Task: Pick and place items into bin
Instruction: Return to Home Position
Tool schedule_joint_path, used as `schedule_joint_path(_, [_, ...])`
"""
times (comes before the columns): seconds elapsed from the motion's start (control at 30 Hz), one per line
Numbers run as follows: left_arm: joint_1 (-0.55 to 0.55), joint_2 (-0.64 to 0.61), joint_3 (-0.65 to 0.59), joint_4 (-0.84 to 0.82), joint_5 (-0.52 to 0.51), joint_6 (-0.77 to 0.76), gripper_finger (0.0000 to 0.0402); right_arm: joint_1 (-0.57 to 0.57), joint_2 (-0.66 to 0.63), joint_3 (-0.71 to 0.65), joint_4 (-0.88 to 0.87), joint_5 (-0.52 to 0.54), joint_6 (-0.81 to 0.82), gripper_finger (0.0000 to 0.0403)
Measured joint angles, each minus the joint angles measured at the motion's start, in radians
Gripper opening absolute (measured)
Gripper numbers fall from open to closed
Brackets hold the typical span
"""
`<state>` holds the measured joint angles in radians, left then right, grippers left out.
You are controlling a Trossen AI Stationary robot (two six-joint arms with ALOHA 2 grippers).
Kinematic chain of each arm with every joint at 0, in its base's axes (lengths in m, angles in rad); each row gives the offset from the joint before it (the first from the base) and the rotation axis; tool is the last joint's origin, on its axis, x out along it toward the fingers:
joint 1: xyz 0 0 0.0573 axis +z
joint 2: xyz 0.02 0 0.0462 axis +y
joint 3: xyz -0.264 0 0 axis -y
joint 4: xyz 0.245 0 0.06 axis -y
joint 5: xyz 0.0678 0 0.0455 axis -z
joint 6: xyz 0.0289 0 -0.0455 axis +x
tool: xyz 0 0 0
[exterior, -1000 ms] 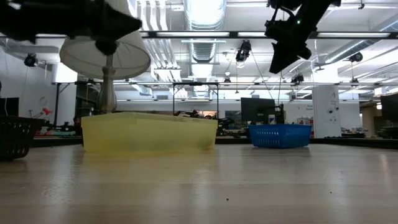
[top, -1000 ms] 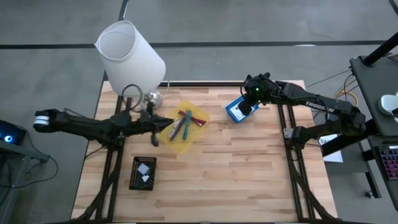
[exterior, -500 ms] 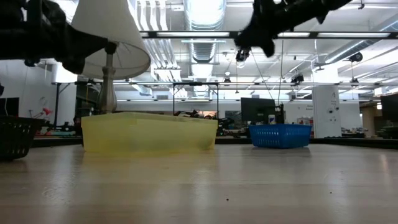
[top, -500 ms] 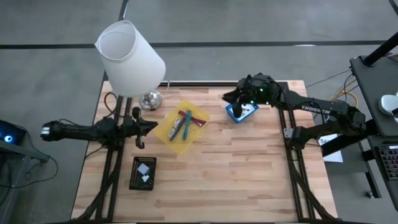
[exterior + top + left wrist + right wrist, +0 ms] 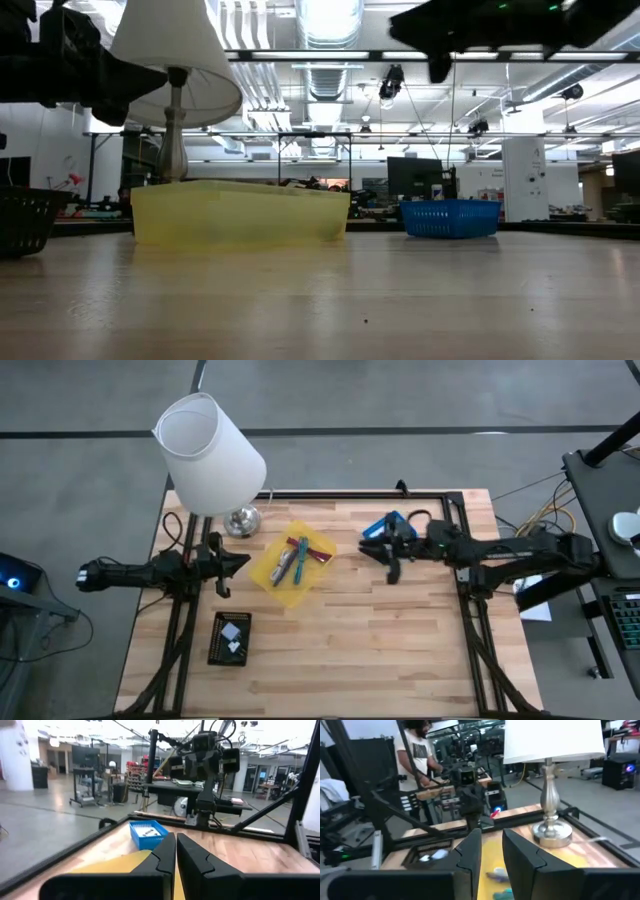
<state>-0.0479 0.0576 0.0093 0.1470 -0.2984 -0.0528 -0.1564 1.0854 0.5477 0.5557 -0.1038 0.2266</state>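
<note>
— Teal plastic pen (image 5: 302,565): where?
— In the shallow yellow plastic bin (image 5: 270,576), mid-table. My left gripper (image 5: 243,559) hovers beside it, fingers together; my right gripper (image 5: 370,550), near the blue mesh basket (image 5: 386,524), shows a narrow gap.

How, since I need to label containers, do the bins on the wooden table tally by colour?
Yellow translucent plastic bin: 1
Blue lattice-walled plastic bin: 1
Black mesh bin: 1
Total: 3
</note>
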Motion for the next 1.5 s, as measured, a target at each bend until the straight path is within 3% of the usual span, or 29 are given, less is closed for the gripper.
schedule_joint_path(0.23, [0.0, -0.005, 0.0, 0.0, 0.005, -0.045, 0.0, 0.148, -0.393, -0.179, -0.211, 0.186, -0.021, 0.0048])
schedule_joint_path(0.33, [0.0, -0.007, 0.0, 0.0, 0.005, -0.039, 0.0, 0.206, -0.549, -0.277, -0.223, 0.192, -0.042, 0.0034])
schedule_joint_path(0.5, [0.0, -0.007, 0.0, -0.012, 0.005, -0.038, 0.0, 0.249, -0.793, -0.411, -0.341, 0.217, 0.057, 0.0014])
schedule_joint_path(0.73, [0.0, -0.005, 0.0, -0.061, 0.006, -0.044, 0.0, 0.25, -1.085, -0.443, -0.565, 0.273, 0.001, 0.0008])
schedule_joint_path(0.87, [0.0, -0.012, -0.001, -0.06, 0.006, -0.06, 0.0, 0.251, -1.067, -0.444, -0.571, 0.285, -0.049, 0.0008])
schedule_joint_path(1.03, [0.0, -0.019, -0.002, -0.086, 0.009, -0.094, 0.0, 0.251, -1.059, -0.524, -0.444, 0.291, -0.092, 0.0008])
schedule_joint_path(1.33, [-0.001, 0.014, -0.002, -0.092, 0.034, 0.084, 0.0, 0.25, -1.059, -0.539, -0.495, 0.293, -0.012, 0.0008])
schedule_joint_path(1.5, [0.0, 0.017, -0.003, -0.097, 0.077, 0.085, 0.0, 0.25, -1.058, -0.539, -0.498, 0.291, -0.054, 0.0008])
